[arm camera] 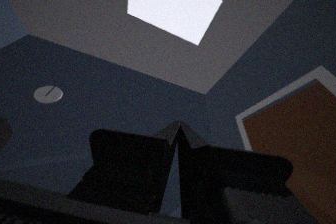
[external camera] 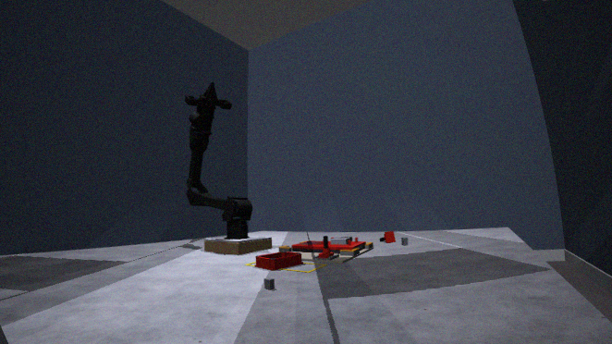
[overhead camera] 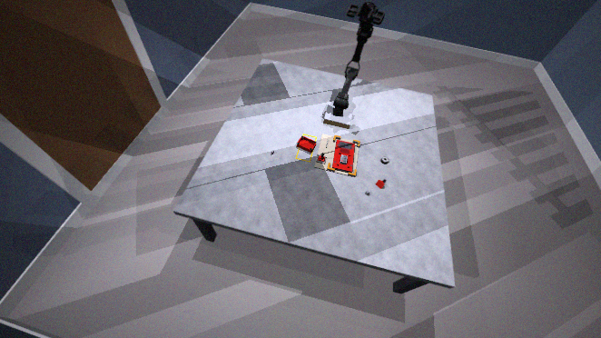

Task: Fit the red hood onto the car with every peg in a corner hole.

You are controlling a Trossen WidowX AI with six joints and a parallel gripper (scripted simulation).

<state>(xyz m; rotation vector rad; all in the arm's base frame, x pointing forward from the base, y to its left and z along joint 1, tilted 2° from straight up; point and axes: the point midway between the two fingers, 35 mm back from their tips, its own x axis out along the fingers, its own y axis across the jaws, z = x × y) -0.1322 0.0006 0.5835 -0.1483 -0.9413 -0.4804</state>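
Observation:
The hood (overhead camera: pixel 306 144) (external camera: pixel 278 261), a red shell, lies on the table partly inside a yellow outline, beside the jig; it looks like a shallow box with its hollow side up. The red chassis (overhead camera: pixel 349 148) (external camera: pixel 306 246) sits in the jig, between orange corner pieces. The grey engine block (overhead camera: pixel 344 159) (external camera: pixel 341 240) stands on its deck. The pegs are too small to tell clearly. My gripper (overhead camera: pixel 369 6) (external camera: pixel 212 85) (arm camera: pixel 179 125) is shut and empty, raised high above the table behind the arm's base, far from the hood and chassis, with its fingertips together and pointing upward.
A small red part with a dark post (overhead camera: pixel 321 158) (external camera: pixel 325 253) stands on the jig's pale board, between hood and chassis. A wheel (overhead camera: pixel 385 160), a red piece (overhead camera: pixel 380 183) (external camera: pixel 389 237) and a small grey piece (overhead camera: pixel 368 193) (external camera: pixel 404 241) lie beyond the chassis. Another small piece (overhead camera: pixel 272 153) (external camera: pixel 269 284) lies past the hood.

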